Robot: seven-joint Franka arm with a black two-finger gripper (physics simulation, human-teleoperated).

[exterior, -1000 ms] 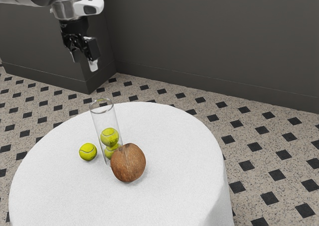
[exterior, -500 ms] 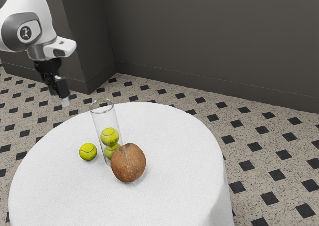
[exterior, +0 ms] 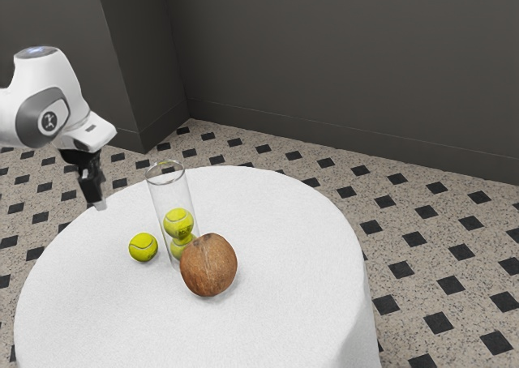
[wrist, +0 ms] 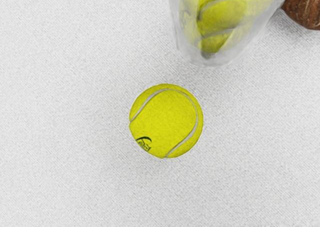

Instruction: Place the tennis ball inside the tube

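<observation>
Now the fingers (exterior: 96, 193) are lower, at the frame's left, nearer the tennis ball (exterior: 143, 247), which lies beside the tube (exterior: 172, 198); their opening I cannot tell. Grasping it probably comes next.

The exterior view looks obliquely down, from farther off, across the table (exterior: 276, 327) toward the wall (exterior: 340, 60) at upper frame; the wrist view looks steeply down from close above; both share the loose ball (wrist: 166, 121), tube (wrist: 215, 52) and coconut (wrist: 306, 7).
</observation>
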